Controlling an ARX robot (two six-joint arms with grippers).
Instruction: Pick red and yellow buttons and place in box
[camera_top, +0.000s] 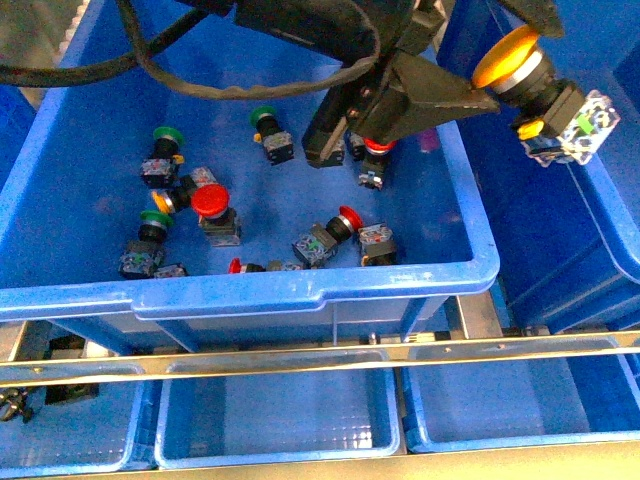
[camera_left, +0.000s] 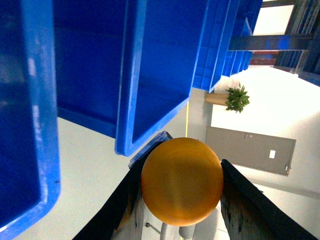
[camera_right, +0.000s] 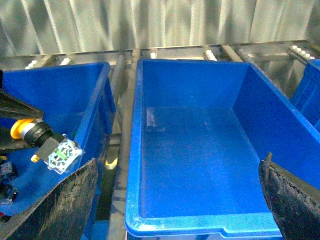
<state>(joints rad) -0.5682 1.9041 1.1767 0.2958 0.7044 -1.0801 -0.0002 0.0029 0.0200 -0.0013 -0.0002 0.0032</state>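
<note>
Yellow button (camera_left: 182, 181) pinched between left jaws.

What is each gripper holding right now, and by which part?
Left gripper grips a yellow button by the sides of its cap, body hanging free. Right gripper is open, empty.

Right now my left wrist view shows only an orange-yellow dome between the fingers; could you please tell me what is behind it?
Observer: The front view shows the whole yellow button. Behind the cap are a black body and a clear white contact block, and the left gripper is shut on the button.
Operator: Thank you. Is the destination free to receive it?
Observer: Yes. The right wrist view looks straight into the blue box, and nothing lies on its floor.
</note>
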